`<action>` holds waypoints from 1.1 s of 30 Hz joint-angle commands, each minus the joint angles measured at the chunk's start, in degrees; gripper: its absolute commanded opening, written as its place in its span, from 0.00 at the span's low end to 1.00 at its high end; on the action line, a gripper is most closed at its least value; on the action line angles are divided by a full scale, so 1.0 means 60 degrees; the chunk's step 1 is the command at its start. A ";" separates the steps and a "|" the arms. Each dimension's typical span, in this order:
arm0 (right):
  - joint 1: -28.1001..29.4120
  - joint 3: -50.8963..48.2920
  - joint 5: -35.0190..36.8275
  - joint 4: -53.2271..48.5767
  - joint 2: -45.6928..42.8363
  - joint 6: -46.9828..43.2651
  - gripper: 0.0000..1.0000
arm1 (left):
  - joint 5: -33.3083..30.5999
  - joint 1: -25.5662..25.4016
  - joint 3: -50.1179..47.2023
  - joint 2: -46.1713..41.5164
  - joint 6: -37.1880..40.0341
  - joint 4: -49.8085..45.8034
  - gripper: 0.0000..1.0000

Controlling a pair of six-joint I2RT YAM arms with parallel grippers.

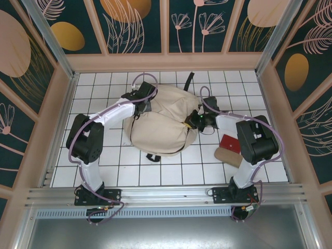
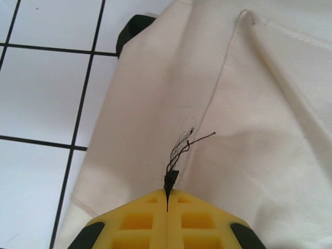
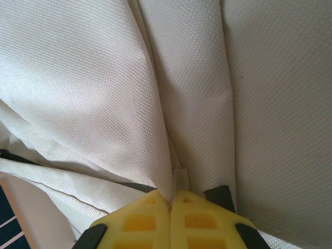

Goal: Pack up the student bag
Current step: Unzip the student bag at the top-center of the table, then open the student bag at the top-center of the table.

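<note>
Near right of the desk (image 1: 171, 174) (white tile, dark grid lines): a tan rolled pouch (image 1: 228, 155), soft-looking. A flat red booklet (image 1: 230, 143) lies just beyond it. Both sit right of the bag, apart from it.

Mid-desk, between the arms: student bag (image 1: 161, 127). It's slumped in a rounded heap of cream woven canvas with deep folds. A black strap loop (image 1: 152, 157) pokes out at its near edge.

Handling, my read: soft, no frame, probably light. It will sag and fold when lifted. The weave looks grippy, not fragile. Pinching plain cloth only drags a fold, so seams, the zipper edge or the straps are better holds.

Right hand (image 3: 170, 196), on the bag's right side: yellow ribbed fingers (image 3: 207, 223) fully closed. Canvas folds converge into the tips, with a small white tab (image 3: 181, 175) there. Reads as nipping a fold of the bag.

Left hand (image 2: 167, 194), at the bag's far-left side: closed tight. A frayed black cord (image 2: 179, 150) comes out between the tips, so that is pinched. Can't tell if cloth is caught too.

Far: black strap (image 1: 189, 79) trailing off the bag's far edge onto tile.
</note>
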 commanded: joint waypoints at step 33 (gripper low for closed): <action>0.1765 0.6093 0.0441 -0.2372 0.3109 -0.2282 0.23 | 0.1692 0.0264 -0.1677 -0.1287 -0.0375 0.1214 0.00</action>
